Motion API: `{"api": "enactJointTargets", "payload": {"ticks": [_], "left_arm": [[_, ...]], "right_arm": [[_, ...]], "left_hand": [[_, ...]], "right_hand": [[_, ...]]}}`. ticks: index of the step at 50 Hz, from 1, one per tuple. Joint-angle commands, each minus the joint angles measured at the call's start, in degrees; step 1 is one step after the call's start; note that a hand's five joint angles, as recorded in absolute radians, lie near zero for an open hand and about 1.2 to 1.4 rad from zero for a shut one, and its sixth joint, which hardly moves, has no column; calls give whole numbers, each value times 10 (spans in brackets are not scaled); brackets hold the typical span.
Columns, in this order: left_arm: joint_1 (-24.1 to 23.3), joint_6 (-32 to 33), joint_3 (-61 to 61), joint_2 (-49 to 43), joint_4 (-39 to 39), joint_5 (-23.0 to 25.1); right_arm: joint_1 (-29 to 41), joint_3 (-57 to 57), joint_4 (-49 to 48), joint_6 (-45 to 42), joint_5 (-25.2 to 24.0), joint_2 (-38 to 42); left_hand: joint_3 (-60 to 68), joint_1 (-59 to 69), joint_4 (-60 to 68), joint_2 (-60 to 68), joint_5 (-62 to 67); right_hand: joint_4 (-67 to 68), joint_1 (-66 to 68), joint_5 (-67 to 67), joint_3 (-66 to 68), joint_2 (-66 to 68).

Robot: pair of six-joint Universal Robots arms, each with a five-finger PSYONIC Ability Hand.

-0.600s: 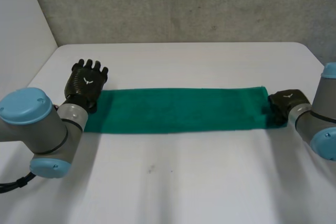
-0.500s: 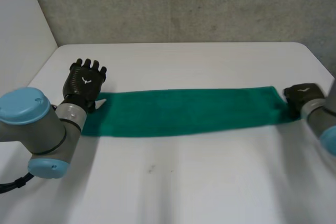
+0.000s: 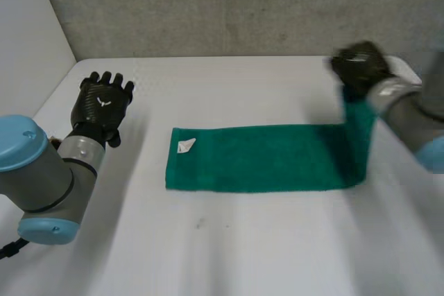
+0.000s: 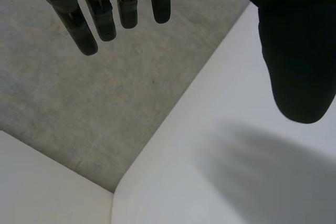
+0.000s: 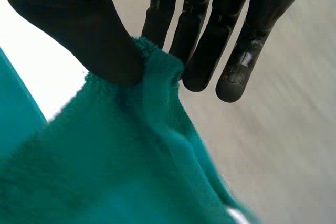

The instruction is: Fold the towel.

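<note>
pinching the right end of the towel [image 3: 257,157], the right hand [image 3: 359,66] hangs raised at upper right of the head view, thumb pressing the edge against its fingers [image 5: 202,51]. rest of the towel lies flat across the centre of the surface [image 3: 243,254], white tag [image 3: 186,146] near its left end. left hand [image 3: 103,105] at far left, straight-fingered, empty, well apart from the towel. risk: left end is unpinned, so the carry-over may drag the towel instead of folding it; the edge-only pinch may slip.

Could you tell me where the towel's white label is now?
In the head view, the white label lies on the green towel, at its far corner nearest the left hand.
</note>
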Motion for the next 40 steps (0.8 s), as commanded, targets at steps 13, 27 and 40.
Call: {"api": "enactJointTargets", "payload": {"ticks": [13, 27, 40], "left_arm": [[-22, -24, -17, 31, 0, 0], [-119, -68, 54, 0, 1, 2], [-153, -131, 121, -86, -93, -10]], "right_arm": [[287, -120, 14, 10, -94, 202], [205, 5, 38, 128, 35, 74], [84, 148, 15, 122, 85, 66]], "left_hand": [[-17, -7, -12, -11, -20], [-14, -3, -9, -7, -17], [-5, 5, 0, 1, -8]], "right_hand": [[110, 240, 130, 115, 121], [-584, -454, -564, -579, -573], [-52, 78, -32, -47, -40]]}}
